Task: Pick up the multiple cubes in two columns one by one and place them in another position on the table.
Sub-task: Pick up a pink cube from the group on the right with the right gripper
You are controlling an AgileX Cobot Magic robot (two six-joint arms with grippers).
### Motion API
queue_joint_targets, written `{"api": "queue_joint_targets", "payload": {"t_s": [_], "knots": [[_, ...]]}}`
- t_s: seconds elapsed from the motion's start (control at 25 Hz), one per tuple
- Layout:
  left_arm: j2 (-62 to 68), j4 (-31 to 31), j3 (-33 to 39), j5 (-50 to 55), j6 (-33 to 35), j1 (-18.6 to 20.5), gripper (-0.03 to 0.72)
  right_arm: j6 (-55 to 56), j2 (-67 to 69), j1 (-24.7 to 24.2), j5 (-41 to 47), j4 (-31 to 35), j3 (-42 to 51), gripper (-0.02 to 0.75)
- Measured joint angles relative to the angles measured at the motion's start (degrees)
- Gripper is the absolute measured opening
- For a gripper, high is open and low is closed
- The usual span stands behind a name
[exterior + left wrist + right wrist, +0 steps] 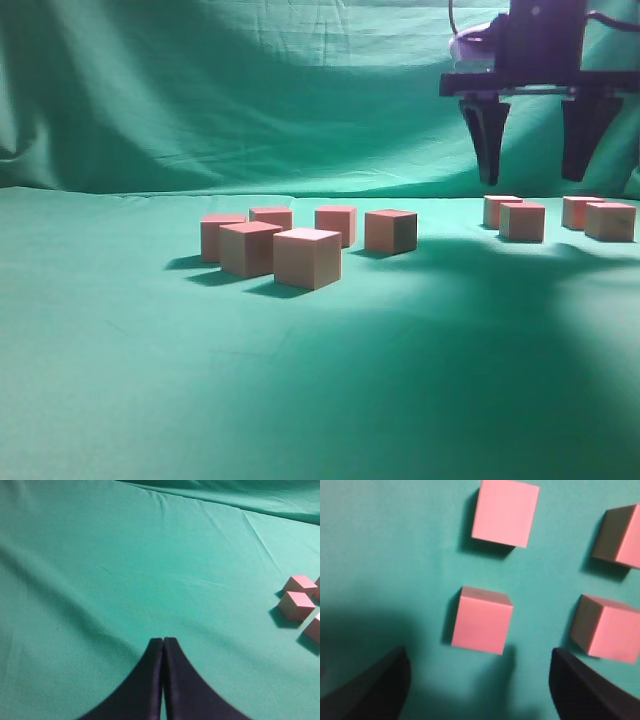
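Observation:
Several pink-tan cubes lie on the green table [420, 380]. One loose group sits left of centre, its nearest cube [307, 257] in front. Farther right, more cubes stand in two short columns, among them a left one [522, 221] and a right one [610, 221]. My right gripper [532, 180] hangs open above these columns and touches none. In the right wrist view the right gripper [479, 652] is empty, and a cube [482, 620] lies below, just ahead of its fingertips. My left gripper [163, 640] is shut on nothing over bare cloth.
A wrinkled green backdrop [250, 90] hangs behind the table. In the left wrist view, cubes [296, 605] show at the right edge. In the right wrist view, other cubes lie ahead [505, 512] and to the right [606, 627].

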Motion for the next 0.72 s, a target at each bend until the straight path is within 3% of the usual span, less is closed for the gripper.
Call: {"api": "queue_joint_targets", "payload": {"t_s": [0.6,0.72], "knots": [[0.00,0.00,0.00,0.00,0.00,0.00,0.000,1.47,5.08,0.00,-6.46,-0.33,0.00,0.559],[0.00,0.00,0.00,0.00,0.00,0.00,0.000,1.47,5.47,0.00,-6.46,-0.60,0.00,0.395]]}}
